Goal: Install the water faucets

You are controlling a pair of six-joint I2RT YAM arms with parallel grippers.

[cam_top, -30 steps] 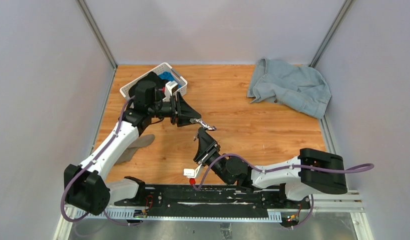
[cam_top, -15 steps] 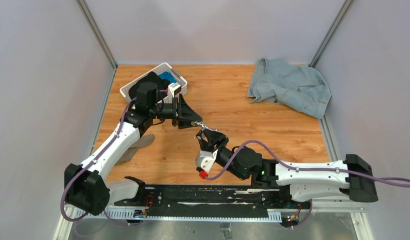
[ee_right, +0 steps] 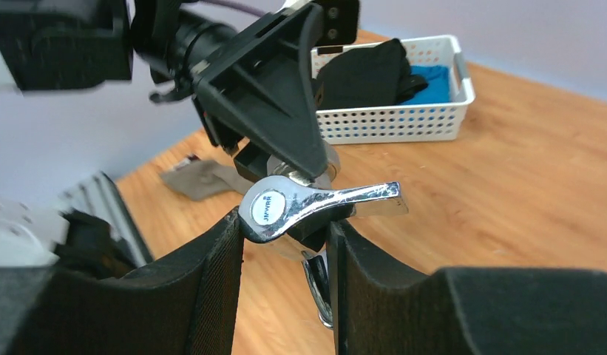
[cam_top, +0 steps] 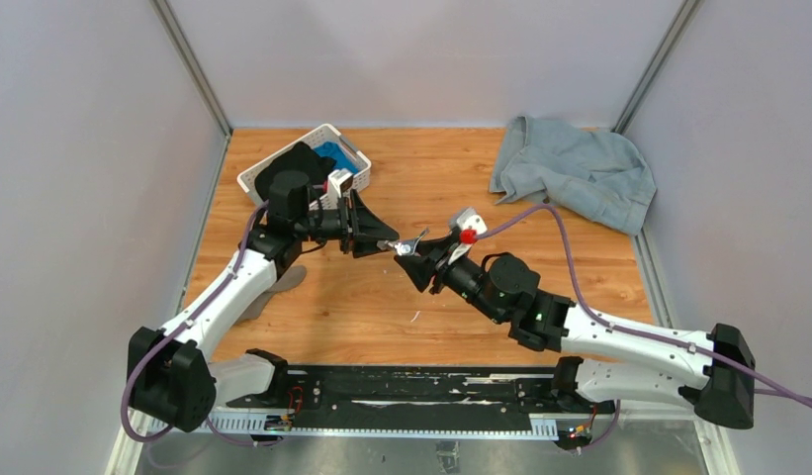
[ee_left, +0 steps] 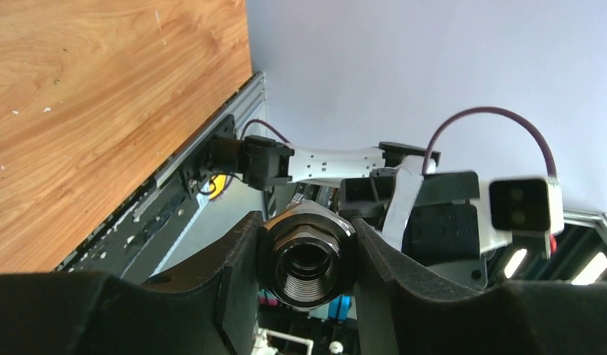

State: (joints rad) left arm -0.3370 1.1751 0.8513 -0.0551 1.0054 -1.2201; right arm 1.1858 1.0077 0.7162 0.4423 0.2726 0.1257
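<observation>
Meeting above the middle of the table (cam_top: 540, 262), the two arms hold the two faucet parts end to end; judging by how they line up, the joining step is in hand. The left gripper (cam_top: 380, 240) is closed on the fitting (ee_left: 306, 255), its fingers (ee_left: 234, 259) pinching the body from both sides with the threaded bore facing outward. The right gripper (cam_top: 428, 259) is closed on the tap (ee_right: 315, 203), clamped just below the handle, which juts sideways past the fingers. Both parts hang in the air, well clear of the wood, the tap's head touching or just beside the fitting; whether any thread has caught cannot be told. The next move likely calls for keeping the two axes in line and turning one part against the other without cross-threading. The tap is bright chrome, with a round cap bearing small lettering and a flat, lever-like handle. The fitting is dull grey and stubby, with its inner threads plainly visible.
</observation>
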